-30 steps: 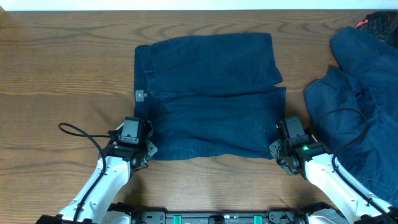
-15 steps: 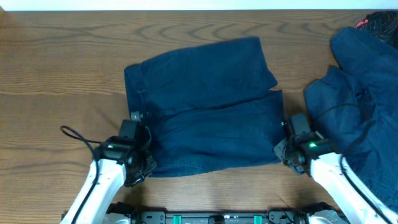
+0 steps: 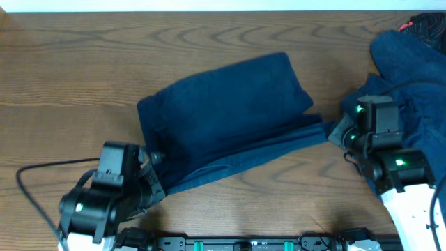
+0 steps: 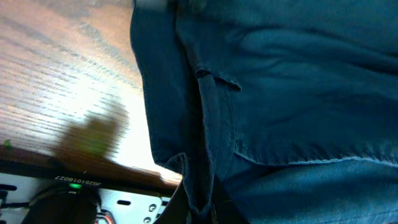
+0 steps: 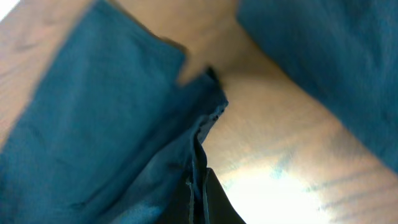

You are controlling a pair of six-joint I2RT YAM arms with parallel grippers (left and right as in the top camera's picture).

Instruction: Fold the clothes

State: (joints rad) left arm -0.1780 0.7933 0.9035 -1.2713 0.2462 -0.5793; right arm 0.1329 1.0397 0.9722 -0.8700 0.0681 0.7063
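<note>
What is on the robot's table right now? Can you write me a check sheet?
Surface: wooden table, bare wood around the cloth.
Job's things: navy shorts in the middle, partly folded; a second navy garment bunched at the right edge.
Clutter: a dark thing with a red bit in the far right corner, too small to tell what it is.
End effectors: the left end effector is shut on the shorts' near left corner; the right end effector is shut on their near right corner.
Cables: a black cable loops beside the left arm.
Surroundings: a white strip beyond the far edge.
</note>
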